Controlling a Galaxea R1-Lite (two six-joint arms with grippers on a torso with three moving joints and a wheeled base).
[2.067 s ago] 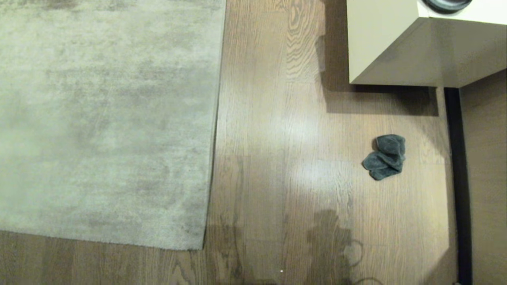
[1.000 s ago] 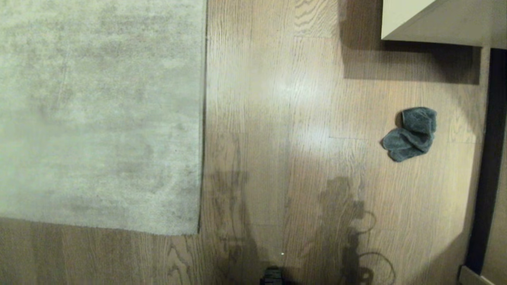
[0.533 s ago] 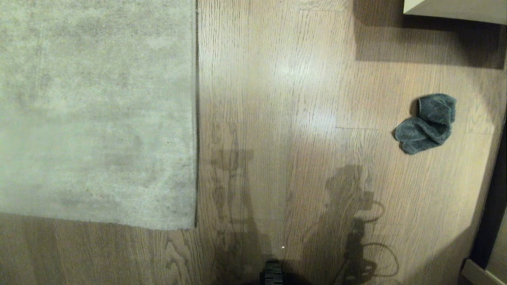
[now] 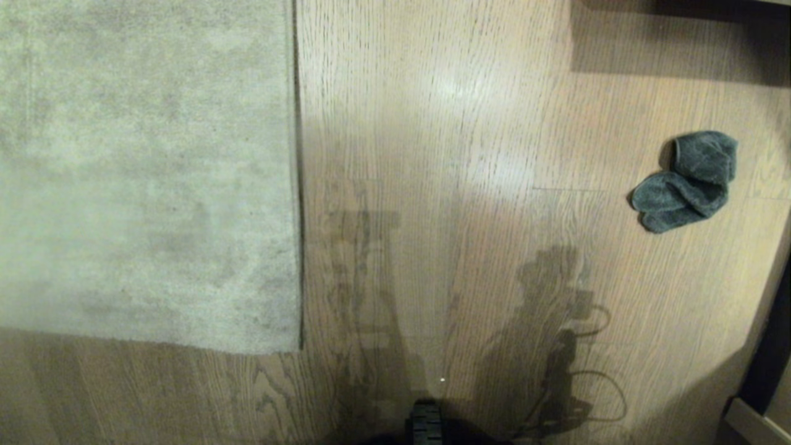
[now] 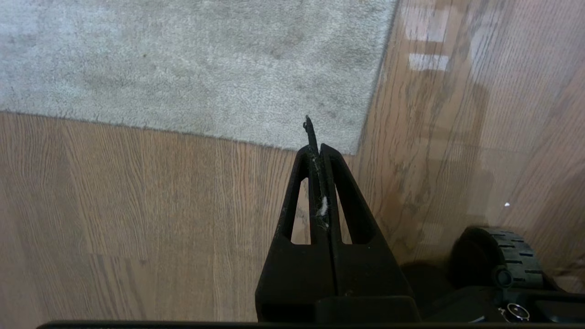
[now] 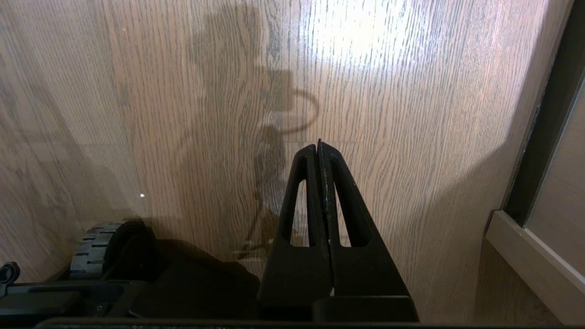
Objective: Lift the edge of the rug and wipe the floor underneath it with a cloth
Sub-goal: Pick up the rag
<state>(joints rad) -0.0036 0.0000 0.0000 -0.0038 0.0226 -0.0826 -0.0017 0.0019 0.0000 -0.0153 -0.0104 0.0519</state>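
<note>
The rug [image 4: 148,173] runs past the head view's top and left edges; both arms lie outside it.

Dim, soft-focus pictures; glare patches sheen the floor [image 4: 469,93], crossed by robot-shaped shadows.

The head camera looks almost straight down from high up, taking in the rug [image 4: 148,173] on the left, bare floor [image 4: 457,123] in the middle and the cloth [image 4: 686,182] far right. The left wrist camera sits low behind the left gripper [image 5: 315,137], facing forward and down at the rug corner [image 5: 354,148], which the head view shares. The right wrist camera looks likewise past the right gripper [image 6: 318,148] at floor and a wheel [image 6: 93,249].
</note>
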